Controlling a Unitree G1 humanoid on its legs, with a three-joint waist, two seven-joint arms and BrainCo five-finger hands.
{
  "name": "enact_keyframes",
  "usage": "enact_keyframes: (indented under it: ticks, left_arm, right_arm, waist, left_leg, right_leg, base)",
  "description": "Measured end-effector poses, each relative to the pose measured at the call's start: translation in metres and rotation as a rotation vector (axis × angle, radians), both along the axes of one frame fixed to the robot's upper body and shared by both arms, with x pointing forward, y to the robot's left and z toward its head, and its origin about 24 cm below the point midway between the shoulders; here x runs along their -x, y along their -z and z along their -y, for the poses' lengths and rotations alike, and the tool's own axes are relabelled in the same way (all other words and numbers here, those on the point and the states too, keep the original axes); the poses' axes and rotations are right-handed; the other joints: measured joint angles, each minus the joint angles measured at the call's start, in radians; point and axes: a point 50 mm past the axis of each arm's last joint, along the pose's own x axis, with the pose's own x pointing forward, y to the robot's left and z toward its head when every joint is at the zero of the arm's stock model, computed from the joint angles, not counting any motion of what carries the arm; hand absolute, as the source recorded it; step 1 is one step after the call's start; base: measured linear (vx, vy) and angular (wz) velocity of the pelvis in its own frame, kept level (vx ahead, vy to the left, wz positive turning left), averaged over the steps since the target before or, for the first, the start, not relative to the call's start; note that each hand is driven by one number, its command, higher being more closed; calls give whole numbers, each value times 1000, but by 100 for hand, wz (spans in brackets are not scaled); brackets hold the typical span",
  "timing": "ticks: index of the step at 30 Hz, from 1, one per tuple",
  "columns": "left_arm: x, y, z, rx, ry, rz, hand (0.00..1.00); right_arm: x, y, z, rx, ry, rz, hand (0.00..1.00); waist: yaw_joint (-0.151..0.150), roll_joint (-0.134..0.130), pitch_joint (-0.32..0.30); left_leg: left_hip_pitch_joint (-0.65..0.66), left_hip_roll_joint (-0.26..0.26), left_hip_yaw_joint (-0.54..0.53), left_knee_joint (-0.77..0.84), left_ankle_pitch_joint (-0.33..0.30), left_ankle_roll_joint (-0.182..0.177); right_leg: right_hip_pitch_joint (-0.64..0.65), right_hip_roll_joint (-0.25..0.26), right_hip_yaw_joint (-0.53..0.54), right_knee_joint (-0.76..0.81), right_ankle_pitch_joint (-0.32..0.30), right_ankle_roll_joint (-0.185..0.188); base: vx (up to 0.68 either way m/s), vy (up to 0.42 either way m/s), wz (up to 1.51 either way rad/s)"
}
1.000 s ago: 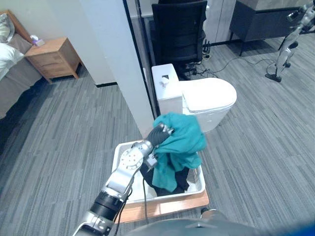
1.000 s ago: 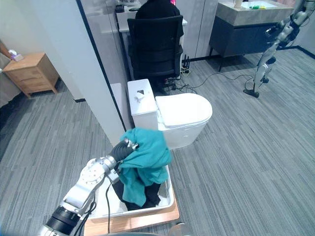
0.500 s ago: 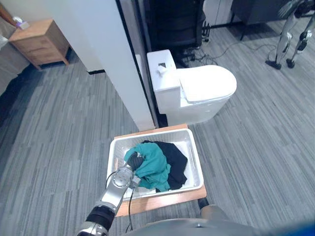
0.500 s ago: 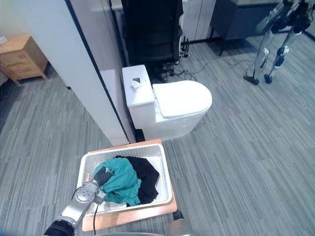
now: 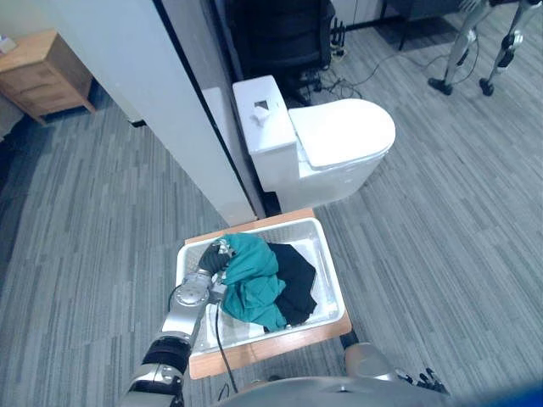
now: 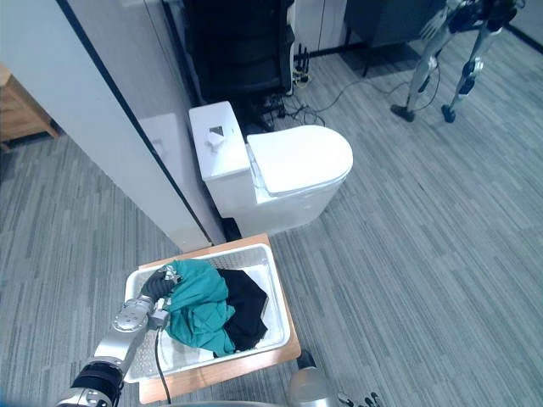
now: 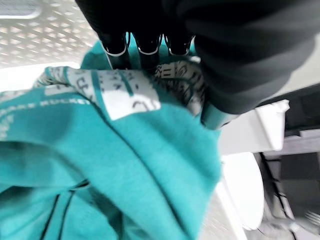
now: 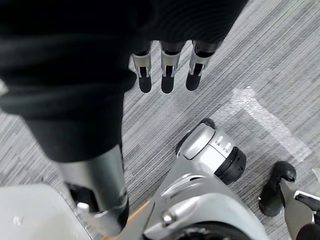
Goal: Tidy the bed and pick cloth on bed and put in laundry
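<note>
- Left eye view: I see the teal cloth [image 5: 254,284] heaped in the white basket [image 5: 327,254], partly over a black garment [image 5: 297,284], with the left hand [image 5: 214,257] at its edge.
- Left wrist view adds the cloth's printed neck label; fingers [image 7: 116,47] and thumb are letting go of that fold.
- Right wrist view: the right hand [image 8: 169,75] hangs slack-fingered above the grey floor [image 8: 280,75].

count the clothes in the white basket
2. A teal cloth lies on the left side of the basket, being released by the left hand; a black cloth lies to its right, partly under it. More may be hidden beneath them.
</note>
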Motion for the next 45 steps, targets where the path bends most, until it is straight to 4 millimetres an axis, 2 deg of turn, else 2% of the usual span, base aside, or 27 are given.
enact_keyframes:
  ticks: [3,7,13,23,26,30,31,33,36,39,41,45]
  left_arm:
    - [-2,-11,0,27,128,10,0]
    - [3,-12,-4,99,259,-62,0]
    - [12,-15,-13,188,380,-152,0]
    - [22,-16,-25,199,462,-230,0]
    - [22,-22,-37,138,481,-242,0]
    - [16,-39,-49,-54,556,-221,0]
    - [14,-45,-57,-215,578,-221,0]
    - [9,-56,-68,-405,609,-226,0]
    - [0,-82,-83,-551,636,-207,0]
    - [-7,-100,-80,-536,647,-138,0]
    - [-9,-103,-78,-506,631,-112,0]
    - [-13,-117,-90,-397,445,-1,0]
  right_arm:
    - [13,1,1,1,37,-29,0]
    - [32,1,5,10,91,-68,0]
    - [34,2,4,7,96,-74,0]
    - [35,2,6,11,109,-92,0]
    - [33,3,8,13,108,-98,0]
    - [35,3,8,10,115,-105,0]
    - [36,3,8,10,121,-106,0]
    - [37,3,10,13,135,-106,0]
    - [38,2,13,17,141,-115,0]
    - [36,1,18,27,139,-114,0]
    - [36,1,19,26,138,-115,0]
    - [33,1,20,25,134,-116,0]
  waist:
    - [1,-2,-23]
    - [3,1,-48]
    - [9,0,-73]
    - [28,9,-90]
    - [28,13,-91]
    - [29,14,-92]
    - [28,16,-92]
    - [28,20,-90]
    - [28,22,-89]
    - [32,37,-99]
    - [48,43,-101]
    - [63,39,-102]
  left_leg:
    - [2,1,-12,-1,0,0]
    - [27,2,-23,-7,0,0]
    - [29,-7,-39,-25,9,4]
    - [12,-18,-71,-37,22,8]
    - [13,-18,-79,-37,22,8]
    - [14,-18,-85,-36,22,8]
    - [15,-18,-88,-35,22,8]
    - [14,-18,-91,-33,21,8]
    - [13,-18,-101,-20,21,10]
    - [-2,-21,-123,-17,18,14]
    - [-4,-21,-126,-15,19,14]
    - [-24,-21,-162,-15,24,16]
  right_leg:
    - [7,0,-9,-1,0,0]
    - [40,1,-15,-13,3,-5]
    - [46,1,-31,-41,11,-16]
    - [46,-2,-52,-65,24,-14]
    - [54,-2,-54,-65,28,-14]
    - [56,-2,-55,-65,31,-18]
    - [57,-2,-56,-66,31,-19]
    - [59,-3,-58,-67,33,-21]
    - [72,-10,-74,-75,34,-21]
    - [73,-17,-88,-83,34,-21]
    - [75,-19,-94,-92,39,-21]
    - [83,-23,-126,-115,44,-22]
  base:
    - [-45,-17,10]
    - [-50,-26,7]
    - [-81,-50,0]
    - [26,-10,8]
    - [61,16,1]
    - [31,10,0]
    - [0,0,0]
    - [-12,-5,2]
    - [-41,-16,11]
    - [-60,-15,16]
    - [-61,-22,6]
    - [-42,-37,21]
